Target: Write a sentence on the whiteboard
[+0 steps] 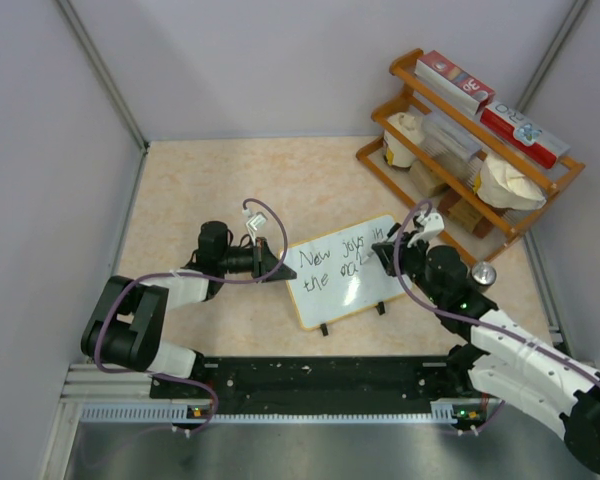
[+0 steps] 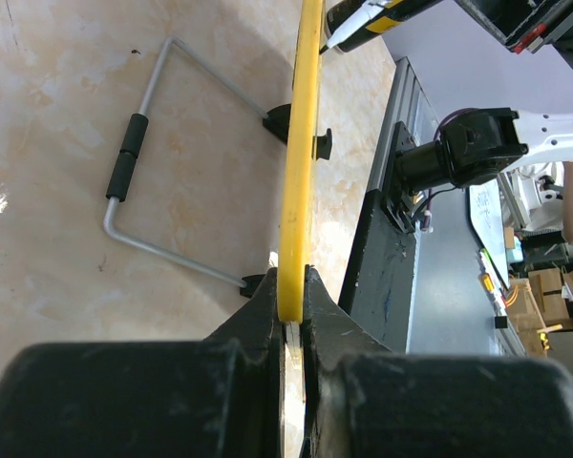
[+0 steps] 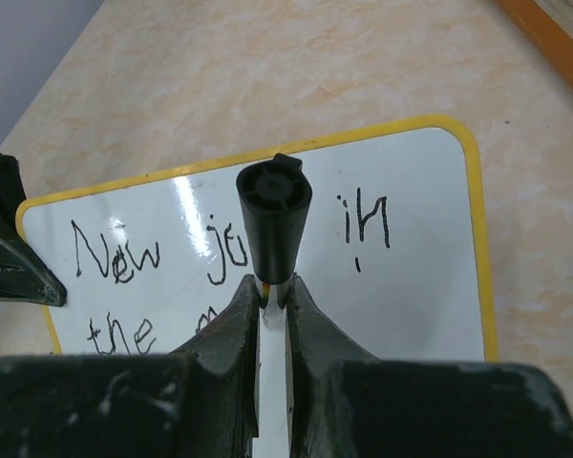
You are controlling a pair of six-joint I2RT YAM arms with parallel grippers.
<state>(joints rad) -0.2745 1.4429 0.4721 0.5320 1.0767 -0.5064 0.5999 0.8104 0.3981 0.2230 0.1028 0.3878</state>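
Got the whiteboard (image 1: 345, 272) propped up around the middle of the tabletop (image 1: 210, 190), a bit toward the right edge and closer to the near edge than the far one. Yellowish frame, rounded corners, two little black feet (image 1: 324, 329) along the bottom. From the left wrist view, seeing the board edge-on, with a bent wire stand (image 2: 143, 181) lying on the tabletop behind it and joined on at the feet.

Can read "New joys in" on the top line and "the ma" started underneath, all in black, kinda wobbly handwriting.

Seeing the left pincer (image 2: 291, 286) squeezed tight on the left edge of the board's frame, fingers (image 2: 258, 324) pressing on either side of that yellow strip.

Over on the other side, spotting the right pincer (image 3: 272, 291) clamped on a black marker (image 3: 274, 224), sitting over the right half of the board near the end of the second line. Blunt end of the marker sticking up toward the wrist camera, tip hidden behind the fingers, so no telling about contact with the white surface.

Way off in the far right corner, also spotting an orange wooden rack (image 1: 405, 65) loaded with red boxes (image 1: 455, 80) up top and some pale stuff on the lower shelves.
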